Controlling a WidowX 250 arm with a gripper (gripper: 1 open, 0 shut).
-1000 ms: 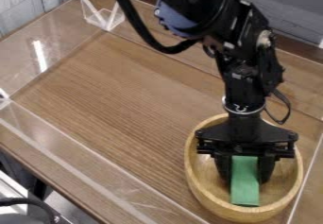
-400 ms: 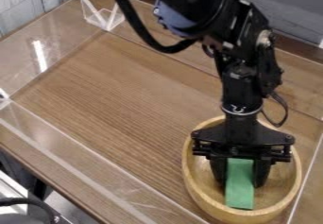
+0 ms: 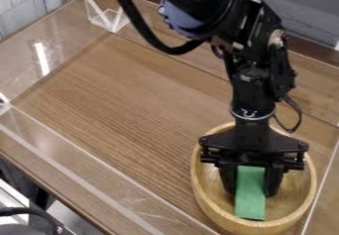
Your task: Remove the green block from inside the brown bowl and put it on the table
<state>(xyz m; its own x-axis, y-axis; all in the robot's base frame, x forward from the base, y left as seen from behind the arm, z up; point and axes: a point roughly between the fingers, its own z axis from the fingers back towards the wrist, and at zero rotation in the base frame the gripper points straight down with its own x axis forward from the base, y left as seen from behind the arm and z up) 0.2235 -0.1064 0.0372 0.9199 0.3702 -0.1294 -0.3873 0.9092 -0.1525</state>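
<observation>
The brown bowl [image 3: 203, 187] sits on the table [image 3: 119, 100] at the near right. Inside it lies the green block [image 3: 251, 203], its long side pointing toward the camera. My gripper [image 3: 253, 184] reaches almost straight down into the bowl. Its two black fingers [image 3: 229, 177] press against the left and right sides of the block's far end, shut on it. The block's near end still rests on the bowl's floor. The gripper's body hides the back of the bowl.
Clear plastic walls [image 3: 47, 56] edge the tabletop at the left and back, with a low clear wall [image 3: 59, 170] along the front. A clear bracket [image 3: 109, 19] stands at the far left corner. Bare wood lies left of the bowl.
The block's near end has edged slightly to the left inside the bowl. The arm and gripper have shifted slightly to the left.
</observation>
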